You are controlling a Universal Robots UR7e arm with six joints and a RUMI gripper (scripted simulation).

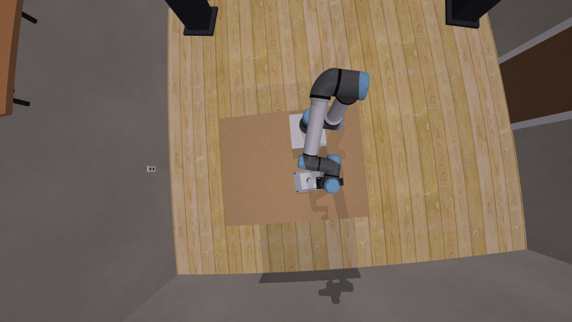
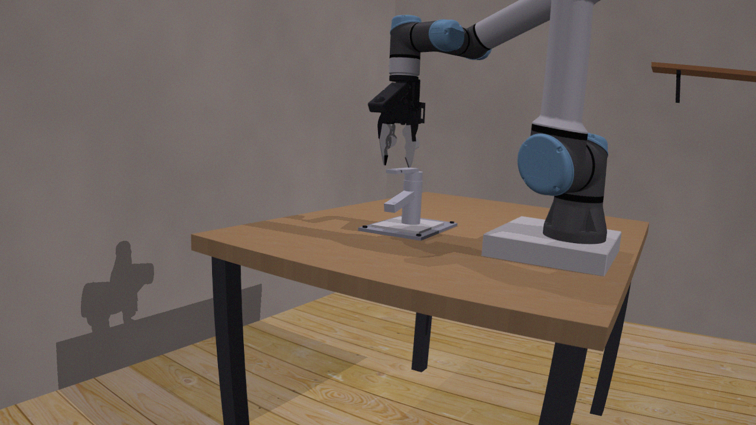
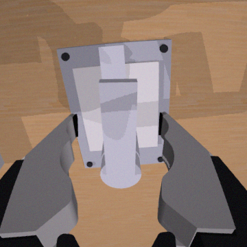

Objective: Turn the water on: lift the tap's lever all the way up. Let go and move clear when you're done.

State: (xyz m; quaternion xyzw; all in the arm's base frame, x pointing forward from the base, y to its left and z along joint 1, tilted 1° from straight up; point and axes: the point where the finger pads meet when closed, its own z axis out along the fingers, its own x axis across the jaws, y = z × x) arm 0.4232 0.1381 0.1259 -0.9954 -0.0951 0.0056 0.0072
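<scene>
Exterior view: jaws apart, just above flat lever, untouched.

Grey walls, plank floor.

The grey six-joint arm with blue joint caps rises at the right of the exterior view, then folds toward upper centre, its wrist pointing straight down. The black two-jaw gripper with grey fingers hangs below it (jaws partly apart, nothing between them), fingertips framing the wrist view's centre.
</scene>
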